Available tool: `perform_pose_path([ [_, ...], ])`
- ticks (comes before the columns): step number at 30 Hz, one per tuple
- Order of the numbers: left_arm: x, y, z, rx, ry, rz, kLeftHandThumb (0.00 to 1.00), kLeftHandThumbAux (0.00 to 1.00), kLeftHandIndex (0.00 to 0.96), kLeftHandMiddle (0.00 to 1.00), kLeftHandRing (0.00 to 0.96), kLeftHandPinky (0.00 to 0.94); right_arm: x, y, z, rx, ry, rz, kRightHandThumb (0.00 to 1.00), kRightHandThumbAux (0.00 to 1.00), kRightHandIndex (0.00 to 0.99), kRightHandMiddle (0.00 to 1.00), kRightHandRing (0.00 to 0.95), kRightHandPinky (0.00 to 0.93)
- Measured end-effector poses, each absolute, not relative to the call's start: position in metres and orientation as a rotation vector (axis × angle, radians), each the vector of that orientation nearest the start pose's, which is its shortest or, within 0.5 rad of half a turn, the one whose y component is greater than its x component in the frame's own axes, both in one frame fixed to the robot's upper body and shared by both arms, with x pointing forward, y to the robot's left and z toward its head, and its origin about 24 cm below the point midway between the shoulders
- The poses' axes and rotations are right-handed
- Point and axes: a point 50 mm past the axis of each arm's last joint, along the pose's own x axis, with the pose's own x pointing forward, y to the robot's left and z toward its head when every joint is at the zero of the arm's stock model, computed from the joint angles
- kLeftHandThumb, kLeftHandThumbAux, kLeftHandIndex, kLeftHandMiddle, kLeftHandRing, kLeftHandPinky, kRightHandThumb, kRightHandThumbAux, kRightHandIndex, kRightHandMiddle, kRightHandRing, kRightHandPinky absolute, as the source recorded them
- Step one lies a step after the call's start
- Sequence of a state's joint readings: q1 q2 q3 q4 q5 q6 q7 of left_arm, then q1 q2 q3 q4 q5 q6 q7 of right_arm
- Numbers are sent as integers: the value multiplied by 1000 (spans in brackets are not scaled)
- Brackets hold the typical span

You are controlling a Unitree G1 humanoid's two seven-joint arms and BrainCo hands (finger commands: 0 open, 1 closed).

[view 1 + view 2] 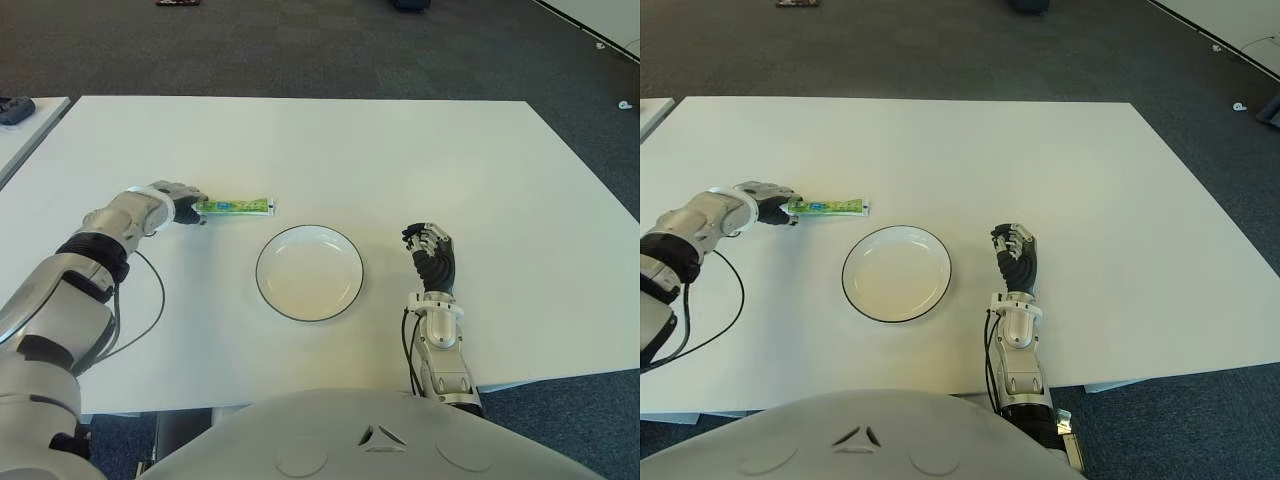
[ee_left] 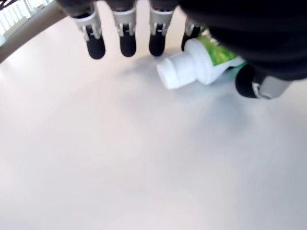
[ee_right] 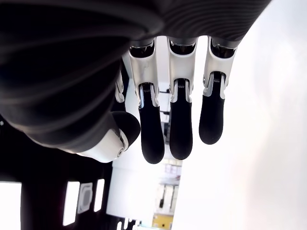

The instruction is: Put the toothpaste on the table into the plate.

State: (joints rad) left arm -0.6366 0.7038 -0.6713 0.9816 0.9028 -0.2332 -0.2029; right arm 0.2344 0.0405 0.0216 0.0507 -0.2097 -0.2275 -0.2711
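Your left hand sits at about ten o'clock from the plate, low over the white table, at the cap end of the toothpaste. In its wrist view the thumb and the nearest finger stand open around the tube just behind the white cap, one on each side, while the other three fingers hang straight beside it, clear of the tube. So you are not pinching the toothpaste near its cap. The tube is lying on the table, not lifted.

The green tube runs level from your hand toward three o'clock, its flat crimped end pointing right and stopping short of the plate's upper left rim, apart from it. The plate is white with a dark rim and lies near the table's middle front with nothing in it.

Your right hand shows at three o'clock of the plate, apart from it, fingers pointing away from you. Its wrist view shows the fingers partly curled, side by side, holding nothing.
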Motion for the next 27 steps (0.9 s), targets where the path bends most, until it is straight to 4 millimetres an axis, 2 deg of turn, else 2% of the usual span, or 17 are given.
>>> perform_pose_path([
  [14,315,265,-2,1808,397,-583,539,303,0,41,27,108,199,-160,4,-173,37,-275,703,732,427,489,465,478],
  [20,314,263,-4,1809,370,-565,548,349,81,119,116,245,198,-160,3,-178,52,-278,702,732,427,487,463,470],
  [23,314,262,-5,1806,349,-546,619,418,307,374,360,403,197,-161,3,-180,55,-279,702,732,426,486,462,473],
  [24,314,261,-5,1801,340,-532,626,425,328,399,384,419,197,-161,3,-182,55,-279,702,733,426,486,462,473],
  [26,314,259,-6,1787,314,-499,678,581,389,532,526,532,197,-161,3,-184,56,-279,702,733,426,487,463,479],
  [27,314,257,-7,1780,295,-481,685,604,398,561,558,562,197,-161,3,-185,56,-279,702,733,426,487,464,481],
])
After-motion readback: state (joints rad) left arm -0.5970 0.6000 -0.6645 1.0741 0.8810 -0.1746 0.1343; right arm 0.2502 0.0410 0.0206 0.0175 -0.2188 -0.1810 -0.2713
